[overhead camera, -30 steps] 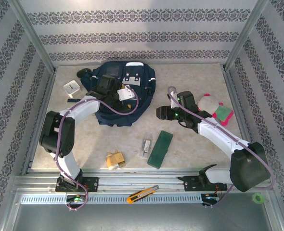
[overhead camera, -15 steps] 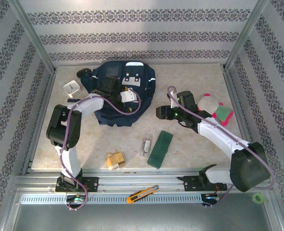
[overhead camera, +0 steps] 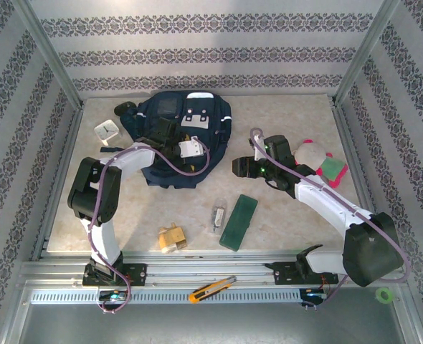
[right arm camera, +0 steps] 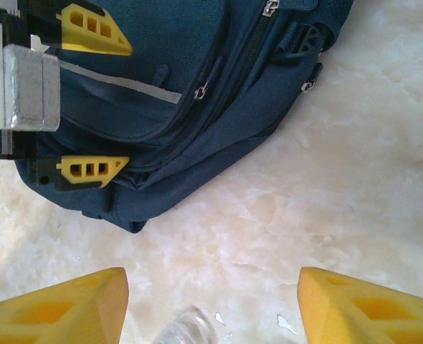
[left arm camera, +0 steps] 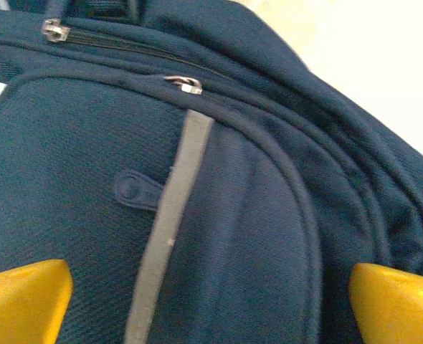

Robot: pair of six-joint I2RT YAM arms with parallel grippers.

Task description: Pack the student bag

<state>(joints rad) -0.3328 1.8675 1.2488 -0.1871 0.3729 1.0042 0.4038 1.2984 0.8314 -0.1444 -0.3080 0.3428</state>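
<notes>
The student bag (overhead camera: 201,129) lies flat at the back middle of the table, dark navy with a grey-white patch near its top. My left gripper (overhead camera: 185,140) hovers open just above its front pocket. The yellow fingertips (left arm camera: 25,297) straddle the grey stripe (left arm camera: 170,222), and a zip pull (left arm camera: 186,84) lies ahead. My right gripper (overhead camera: 239,168) hangs right of the bag (right arm camera: 161,86), above bare tabletop. A clear bottle neck (right arm camera: 188,328) pokes out low between its spread fingers, close to the camera. The contact itself is hidden. My left gripper (right arm camera: 104,100) also appears in the right wrist view.
A white cube (overhead camera: 107,130) sits left of the bag. A green case (overhead camera: 239,221), a small silver item (overhead camera: 217,217) and a tan object (overhead camera: 171,237) lie near the front edge. A white-pink plush (overhead camera: 312,154) and a green item (overhead camera: 333,169) are at the right. An orange knife (overhead camera: 211,288) rests on the rail.
The left arm's elbow swung inward and its gripper slid a little toward the near side of the bag's front. The right arm has held still.
</notes>
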